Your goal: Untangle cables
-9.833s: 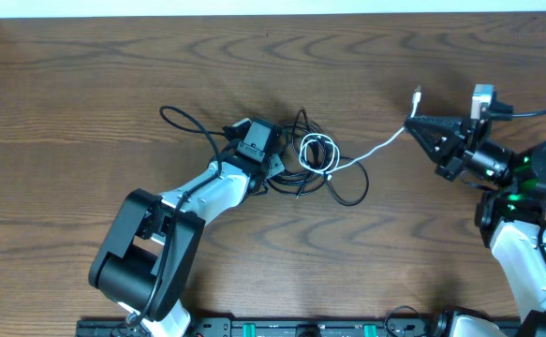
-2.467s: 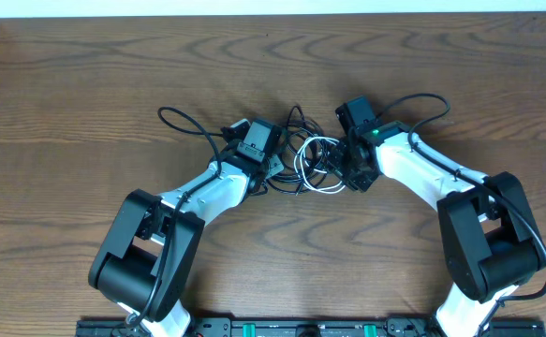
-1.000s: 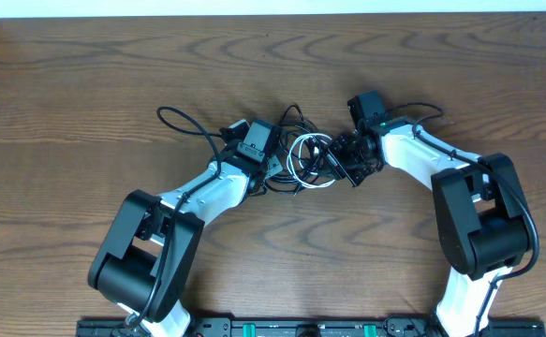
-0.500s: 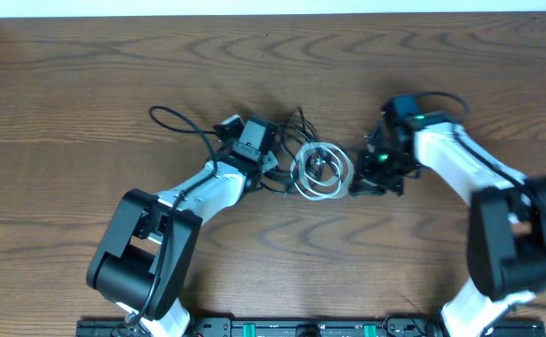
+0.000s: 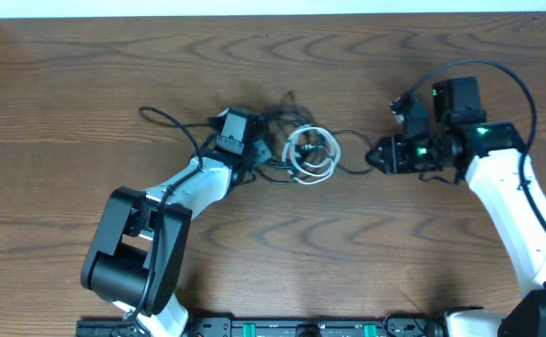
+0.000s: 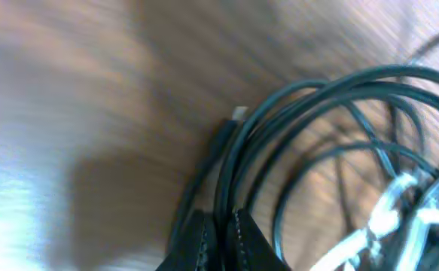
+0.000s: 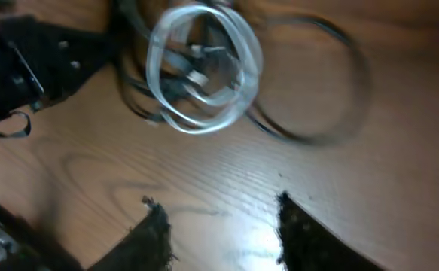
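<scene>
The left tool (image 6: 217, 233) pinched limp black cables (image 6: 294, 120); the right tool (image 7: 219, 226) gaped empty. The light, springy white cable (image 7: 238, 83) seemed best gripped on its outer loop.

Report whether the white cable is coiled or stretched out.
Coiled. The thin white cable lies in stacked round loops on the brown wooden table, overlapping thin black cables.

The cables (image 5: 296, 154) lie in one tangled knot on the tabletop (image 5: 113, 56), just right of centre. The white cable (image 5: 312, 155) is wound into a small coil of several loops on the knot's right side. The black cables (image 6: 309, 84) curl loosely around and through it. One black loop (image 7: 361, 75) spreads to the right, and another trails to the left.
</scene>
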